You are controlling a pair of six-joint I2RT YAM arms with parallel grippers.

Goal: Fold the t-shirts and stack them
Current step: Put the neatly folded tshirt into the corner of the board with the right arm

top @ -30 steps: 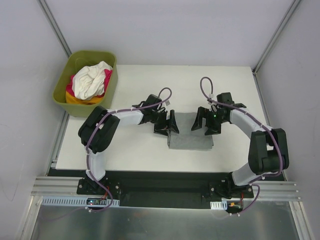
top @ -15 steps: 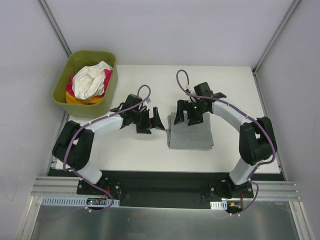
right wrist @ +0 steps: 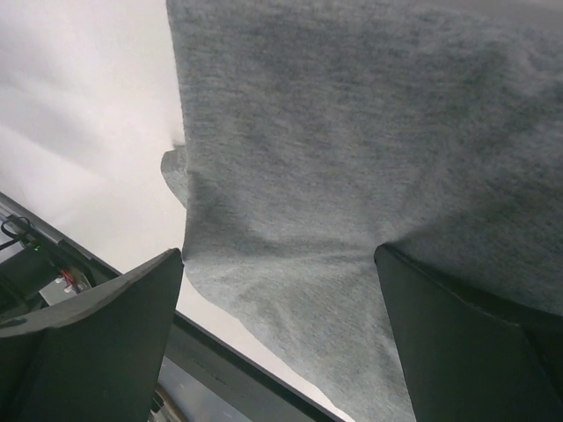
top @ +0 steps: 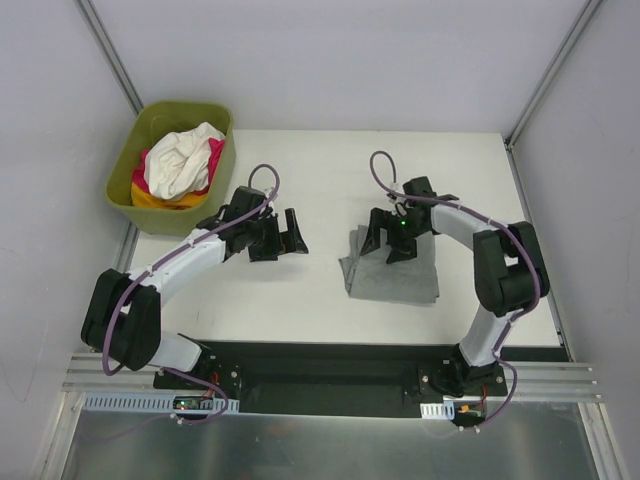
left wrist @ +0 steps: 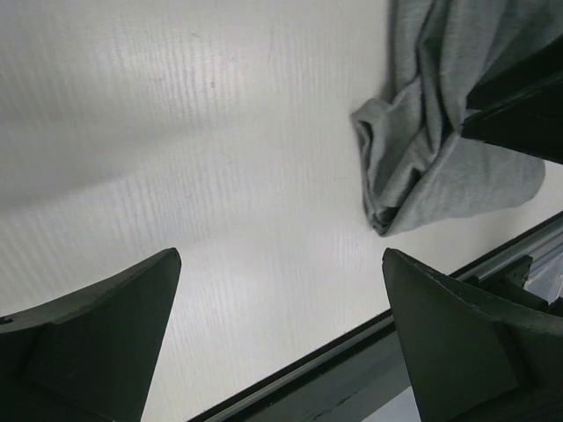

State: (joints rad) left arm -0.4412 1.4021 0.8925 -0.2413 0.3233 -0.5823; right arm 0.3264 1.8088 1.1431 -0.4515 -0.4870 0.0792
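Note:
A folded heather grey t-shirt (top: pixel 395 280) lies on the white table, right of centre, with its left edge rumpled. It also shows in the left wrist view (left wrist: pixel 431 132) and fills the right wrist view (right wrist: pixel 352 132). My right gripper (top: pixel 387 238) is open, its fingertips pressing down on the shirt's upper left part. My left gripper (top: pixel 283 235) is open and empty over bare table, left of the shirt. White (top: pixel 180 160), magenta-pink (top: pixel 215 155) and orange-yellow (top: pixel 155 200) shirts lie bundled in the tub.
An olive-green plastic tub (top: pixel 170 165) stands at the table's back left corner. The table's front edge with a black rail (top: pixel 330 350) runs just below the grey shirt. Metal frame posts stand at both back corners.
My left gripper drew back to the left, away from the grey shirt. My right gripper moved left onto the shirt, which has shifted and skewed with its left edge bunched.

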